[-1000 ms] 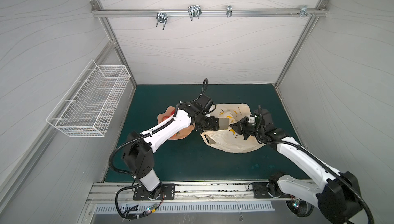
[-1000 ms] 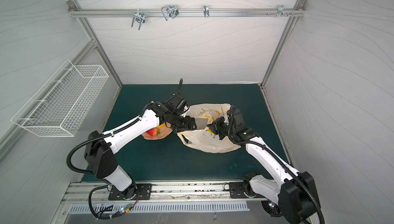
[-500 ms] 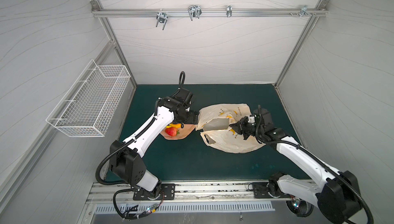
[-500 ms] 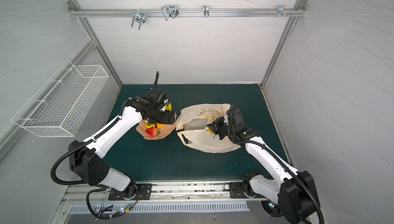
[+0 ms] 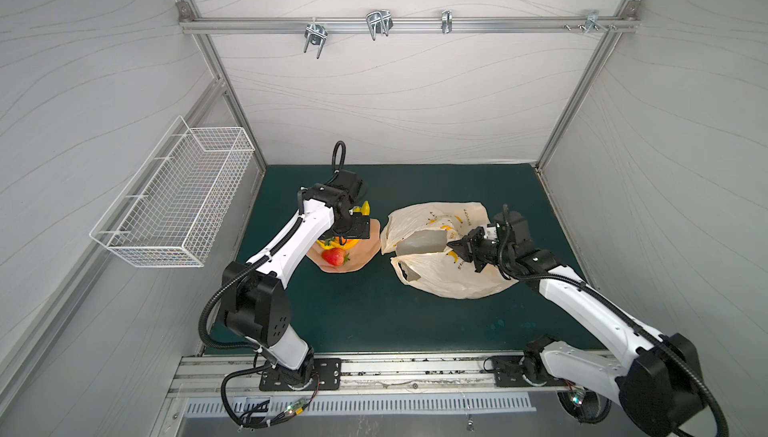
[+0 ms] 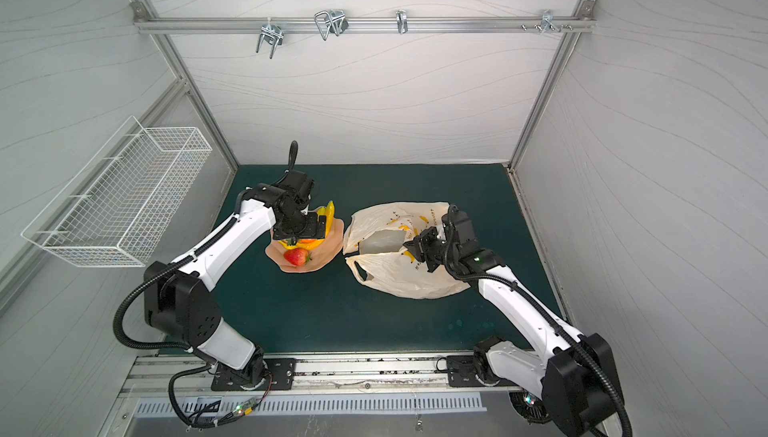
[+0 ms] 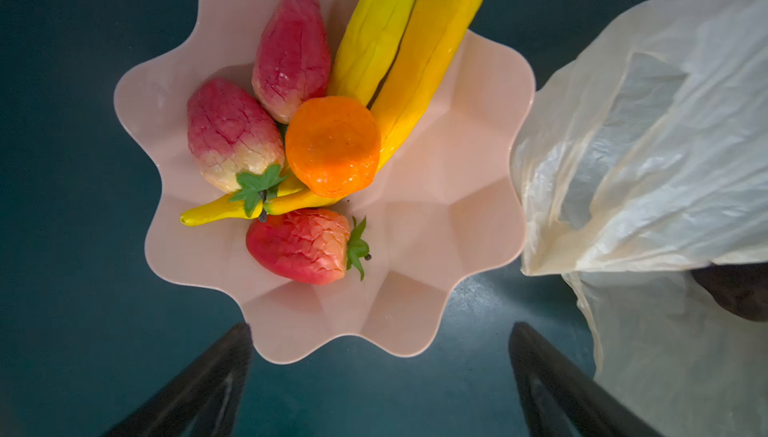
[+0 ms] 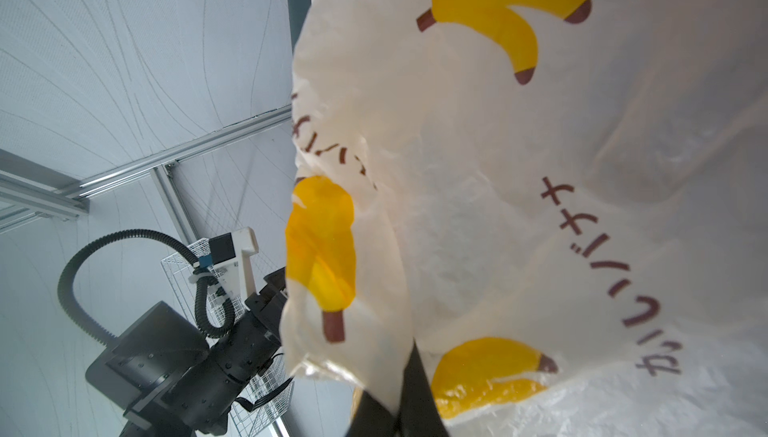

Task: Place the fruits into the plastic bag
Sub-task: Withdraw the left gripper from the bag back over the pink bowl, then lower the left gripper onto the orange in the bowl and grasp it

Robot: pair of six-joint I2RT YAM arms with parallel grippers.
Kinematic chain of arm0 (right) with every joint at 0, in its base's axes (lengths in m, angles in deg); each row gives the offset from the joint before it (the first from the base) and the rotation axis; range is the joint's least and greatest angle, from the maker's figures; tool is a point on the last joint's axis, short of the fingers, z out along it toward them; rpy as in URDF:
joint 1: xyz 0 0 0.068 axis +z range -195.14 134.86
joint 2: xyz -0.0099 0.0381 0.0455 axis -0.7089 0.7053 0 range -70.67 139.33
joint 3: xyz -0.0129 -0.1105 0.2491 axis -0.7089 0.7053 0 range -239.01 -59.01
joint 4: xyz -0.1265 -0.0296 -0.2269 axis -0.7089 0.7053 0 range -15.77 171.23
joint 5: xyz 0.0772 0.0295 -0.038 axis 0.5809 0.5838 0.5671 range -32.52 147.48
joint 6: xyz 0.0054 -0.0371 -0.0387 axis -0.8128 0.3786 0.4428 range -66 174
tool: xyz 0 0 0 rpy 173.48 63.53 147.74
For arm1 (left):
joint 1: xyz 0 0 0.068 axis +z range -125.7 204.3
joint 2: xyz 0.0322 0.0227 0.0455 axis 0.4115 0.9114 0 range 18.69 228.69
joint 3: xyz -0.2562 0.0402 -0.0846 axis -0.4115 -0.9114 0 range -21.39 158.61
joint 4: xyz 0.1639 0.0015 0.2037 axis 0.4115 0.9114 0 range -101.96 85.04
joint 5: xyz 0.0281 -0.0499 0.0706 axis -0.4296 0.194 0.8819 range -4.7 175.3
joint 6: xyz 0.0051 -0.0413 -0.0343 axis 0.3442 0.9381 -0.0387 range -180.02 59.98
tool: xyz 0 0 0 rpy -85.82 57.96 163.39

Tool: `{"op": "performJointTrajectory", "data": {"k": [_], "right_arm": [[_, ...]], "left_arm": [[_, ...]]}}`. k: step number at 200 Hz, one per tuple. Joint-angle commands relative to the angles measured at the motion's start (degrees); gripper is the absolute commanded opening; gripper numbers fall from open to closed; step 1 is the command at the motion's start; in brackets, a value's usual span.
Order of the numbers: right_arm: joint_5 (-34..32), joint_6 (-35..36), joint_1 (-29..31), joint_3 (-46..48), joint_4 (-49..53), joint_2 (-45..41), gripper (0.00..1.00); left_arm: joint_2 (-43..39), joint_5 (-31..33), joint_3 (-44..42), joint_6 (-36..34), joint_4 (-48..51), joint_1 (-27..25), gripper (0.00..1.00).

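And there are the fruits [image 5: 337, 255], heaped in the wavy peach-pink dish [image 7: 457, 214]! A glossy orange [image 7: 332, 146] sits in the middle, with long yellow bananas [image 7: 415, 60] poking out over the rim. A red strawberry [image 7: 301, 250] with green leaves lies alongside two paler pink strawberries [image 7: 232, 131].

The left gripper [image 7: 380, 329] hovers right over the dish, jaws wide apart, nothing between them.

Just beside the dish lies the plastic bag [image 5: 453, 281], cream and crinkly, printed with yellow banana bunches and dark lettering. Its mouth gapes toward the dish. The right gripper [image 5: 453, 245] is clamped on the bag's upper edge, on the far side from the dish.

Everything rests on a dark green desk [image 5: 374, 310]. Well apart from the dish, opposite the bag, a white wire basket [image 5: 178, 198] hangs on the wall. High beyond the dish, a metal rail [image 5: 498, 25] carries hooks. Pale, wavy-lined panels close it all in.
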Motion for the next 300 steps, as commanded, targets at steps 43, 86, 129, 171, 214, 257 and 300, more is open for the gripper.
{"op": "performJointTrajectory", "data": {"k": [43,86,129,171,214,257,300], "right_arm": [[-1.39,-0.44,-0.29,-0.95,1.74,-1.23,0.00],[-1.60,-0.48,-0.32,-0.85,1.78,-1.37,0.00],[-1.73,-0.60,-0.33,-0.68,1.78,-1.63,0.00],[-1.77,-0.64,-0.33,-0.62,1.78,-1.68,0.00],[-1.85,-0.62,-0.33,-0.67,1.98,-1.70,0.00],[-1.94,-0.63,-0.33,-0.92,2.05,-1.33,0.00],[-1.61,-0.51,-0.32,-1.38,1.67,-0.36,0.00]], "left_arm": [[8.16,3.92,2.74,4.56,-1.60,1.77,0.96],[13.05,5.20,4.87,5.03,-2.77,2.17,0.93],[15.94,5.95,6.27,5.18,-3.86,2.39,0.89],[18.52,6.86,7.58,4.95,-4.15,2.48,0.86],[20.23,6.94,8.09,4.55,-4.46,2.57,0.81],[20.17,6.24,8.73,4.02,-4.41,2.57,0.73],[19.46,5.38,8.58,3.19,-4.53,2.53,0.60]]}}
